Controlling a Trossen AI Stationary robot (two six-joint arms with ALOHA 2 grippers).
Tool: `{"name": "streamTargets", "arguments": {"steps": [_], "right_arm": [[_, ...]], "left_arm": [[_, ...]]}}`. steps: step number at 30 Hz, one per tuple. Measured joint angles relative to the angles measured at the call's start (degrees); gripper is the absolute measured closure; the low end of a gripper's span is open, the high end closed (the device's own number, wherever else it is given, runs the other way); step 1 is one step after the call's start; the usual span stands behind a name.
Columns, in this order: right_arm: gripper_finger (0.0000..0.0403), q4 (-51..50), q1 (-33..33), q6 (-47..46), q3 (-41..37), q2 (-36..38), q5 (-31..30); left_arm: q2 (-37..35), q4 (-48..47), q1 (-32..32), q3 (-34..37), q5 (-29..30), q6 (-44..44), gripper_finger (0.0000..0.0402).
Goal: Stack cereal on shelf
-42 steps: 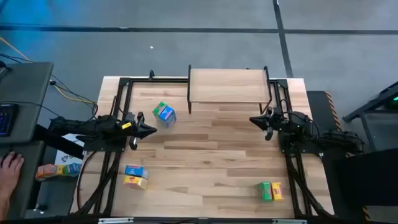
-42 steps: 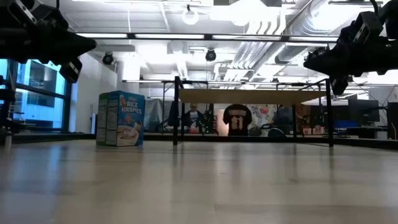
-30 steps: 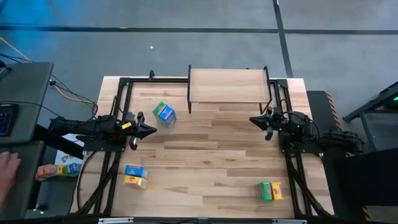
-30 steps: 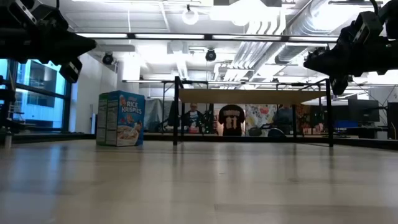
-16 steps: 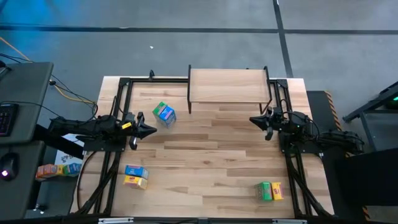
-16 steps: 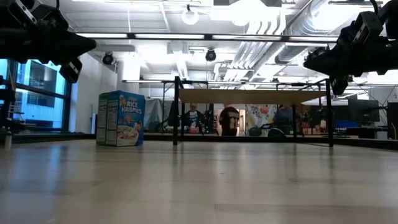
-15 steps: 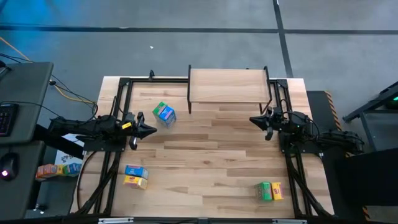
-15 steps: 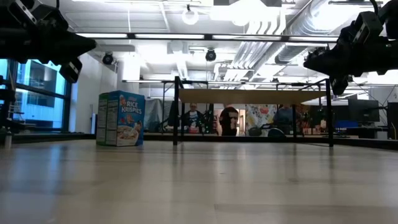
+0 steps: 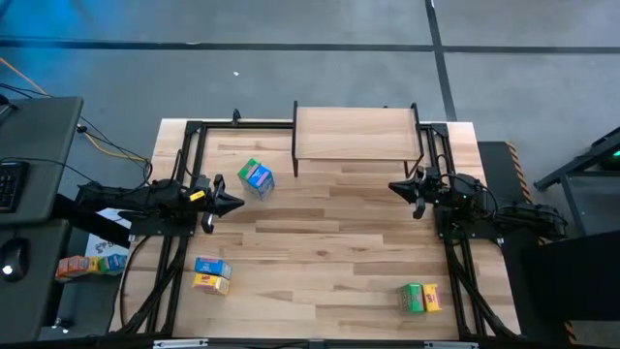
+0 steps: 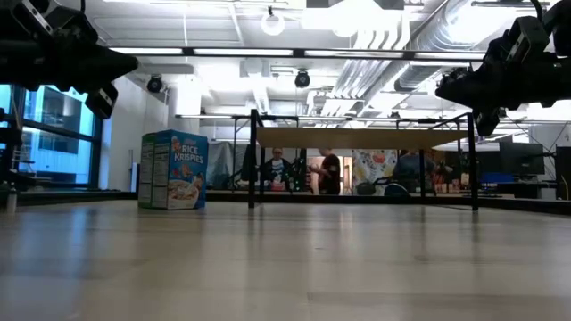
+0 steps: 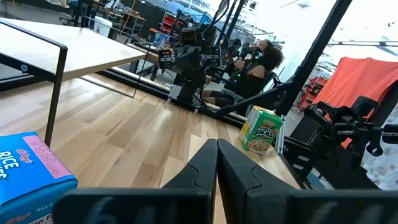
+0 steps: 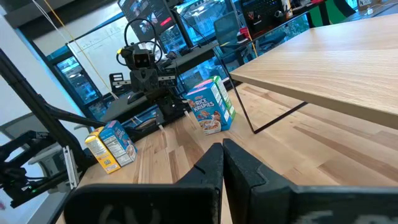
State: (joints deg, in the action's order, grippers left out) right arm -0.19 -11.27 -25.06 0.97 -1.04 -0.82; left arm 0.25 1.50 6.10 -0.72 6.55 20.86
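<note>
Although six cereal boxes lie on the desk [image 9: 320, 252], none has shifted across the last second or so, and the shelf [image 9: 355, 133] at the desk's far edge carries nothing, so the stacking has not begun. The blue Rice Krispies box [image 9: 256, 176] stands near the shelf's left legs, just beside the left end effector [image 9: 235, 202]; a blue box and a yellow box [image 9: 210, 274] lie side by side toward the near left corner, and the green Apple Jacks box [image 9: 420, 298] lies beside a yellow one toward the near right corner, well apart from the others. Both arms have stayed where they were: the left end effector hangs above the desk's left side with its fingers [image 11: 205, 165] pressed together and holding nothing, and the right end effector [image 9: 397, 187] hangs above the right side, just in front of the shelf's right legs, its fingers [image 12: 214, 163] likewise together and empty. One change is beyond the desk: in the low view a person [image 10: 328, 172] in dark clothing, seen under the shelf, has moved and now stands more side-on. That has no bearing on the task. My judgement is that the robot is waiting at its starting pose, and the Rice Krispies box is the likeliest first pick for the left arm.
</note>
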Motion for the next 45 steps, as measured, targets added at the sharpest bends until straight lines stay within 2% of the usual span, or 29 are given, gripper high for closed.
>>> {"name": "streamTargets", "arguments": {"steps": [38, 45], "right_arm": [[0.0402, 0.0, 0.0, 0.0, 0.0, 0.0, 0.0], [0.0402, 0.0, 0.0, 0.0, 0.0, 0.0, 0.0]], "left_arm": [[0.0, 0.0, 0.0, 0.0, 0.0, 0.0, 0.0398], [0.0, 5.9, 0.0, 0.0, 0.0, 11.1, 0.0398]]}}
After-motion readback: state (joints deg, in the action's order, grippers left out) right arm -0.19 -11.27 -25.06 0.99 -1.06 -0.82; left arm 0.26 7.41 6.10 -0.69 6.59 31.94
